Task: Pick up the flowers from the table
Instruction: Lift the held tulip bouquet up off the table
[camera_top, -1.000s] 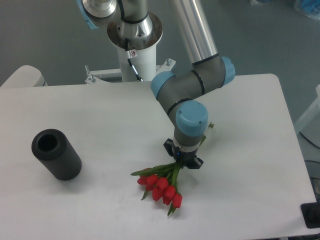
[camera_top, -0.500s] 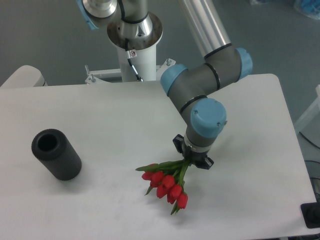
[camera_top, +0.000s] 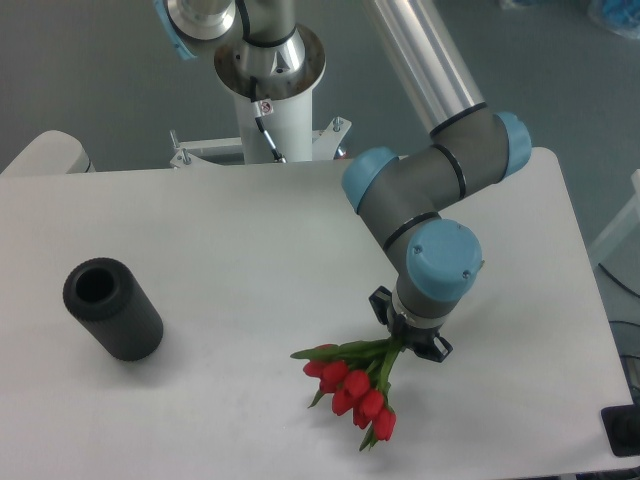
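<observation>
The flowers are a small bunch of red tulips with green stems, heads pointing toward the front of the white table. My gripper points down at the front right of the table and is shut on the stems. The tulip heads hang out to the left and below the gripper. I cannot tell from this view whether the bunch is off the tabletop or touching it. The arm's wrist hides the far ends of the stems.
A black cylinder with an open top stands at the left of the table. The arm's white base column rises behind the back edge. The table's right edge lies well to the gripper's right.
The gripper has moved right and toward the front of the table, carrying the flowers with it. The black cylinder has not moved.
</observation>
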